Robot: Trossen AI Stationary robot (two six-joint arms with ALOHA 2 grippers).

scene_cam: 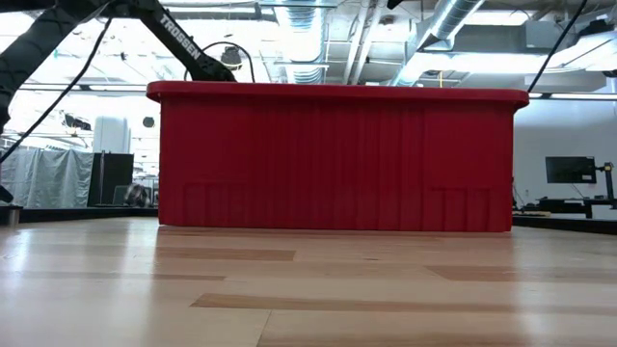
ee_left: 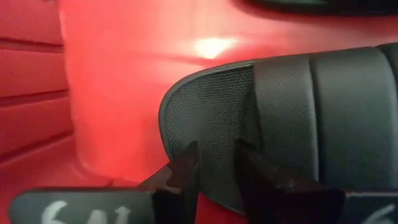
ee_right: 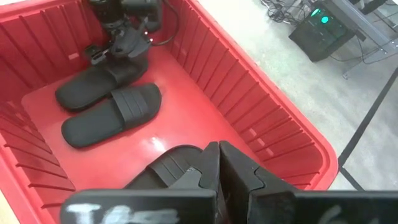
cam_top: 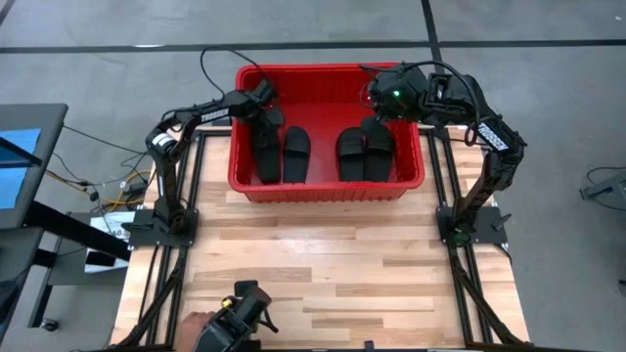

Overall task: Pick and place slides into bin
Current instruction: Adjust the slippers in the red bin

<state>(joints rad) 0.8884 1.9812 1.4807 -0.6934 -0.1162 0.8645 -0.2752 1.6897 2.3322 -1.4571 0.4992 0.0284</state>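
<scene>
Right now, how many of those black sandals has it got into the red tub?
All four slides lie inside the bin, two on each side, none on the table. The left claw is down over the leftmost slide, fingers part open; it has let go. The right claw hangs shut above its pair.

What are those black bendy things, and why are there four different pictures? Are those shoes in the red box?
The black bendy things are two robot arms. Each ends in a gripper with two fingers. One picture looks down from above, one looks across the wooden table, and two come from small cameras on the arms' wrists.

The red box is the bin. Yes, those are shoes: four black slides lie inside it.

The left gripper is down in the bin, its fingers part open just over one slide. The right gripper hovers over the bin's other end, fingers shut, holding nothing. At the table's near edge, a person's hand shows.
</scene>
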